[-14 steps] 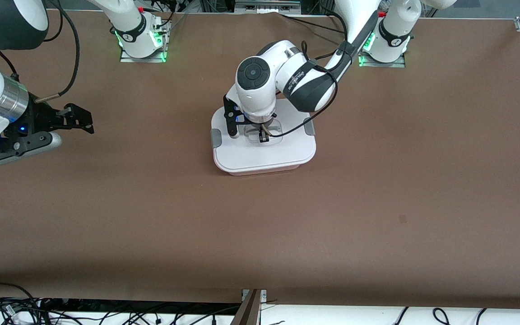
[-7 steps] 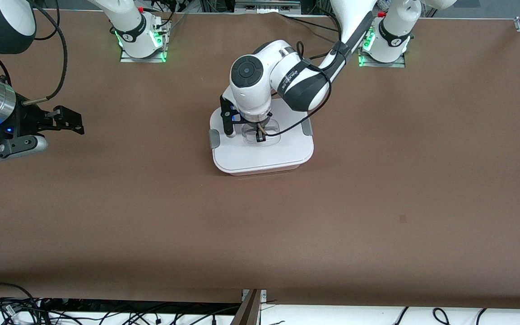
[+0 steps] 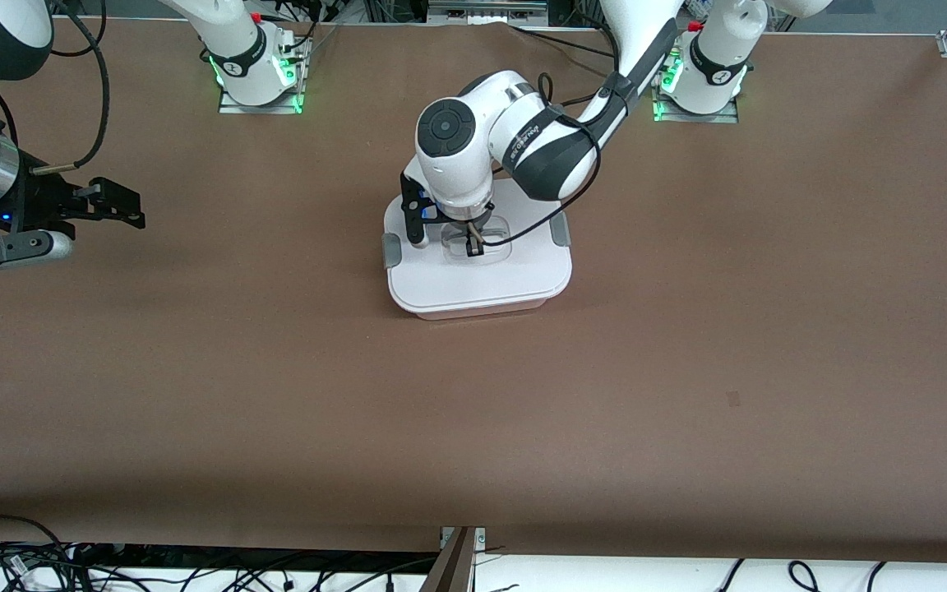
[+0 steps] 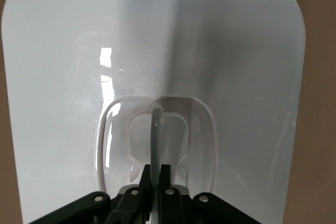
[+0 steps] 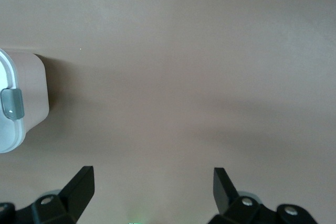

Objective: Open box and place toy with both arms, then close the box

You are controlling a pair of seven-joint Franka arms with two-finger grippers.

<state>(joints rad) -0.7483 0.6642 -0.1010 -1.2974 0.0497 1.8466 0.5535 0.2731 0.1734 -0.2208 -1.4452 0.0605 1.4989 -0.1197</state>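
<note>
Left gripper (image 3: 473,243) is clenching the box (image 3: 478,275) lid handle (image 4: 155,129) | right gripper (image 3: 116,205) is hovering released over counter (image 3: 687,329)

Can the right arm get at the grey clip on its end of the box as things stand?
Probably yes. The right gripper hangs open over bare table toward its end, with nothing between it and the clip. The left gripper is shut on the handle mid-lid, clear of that edge.
</note>
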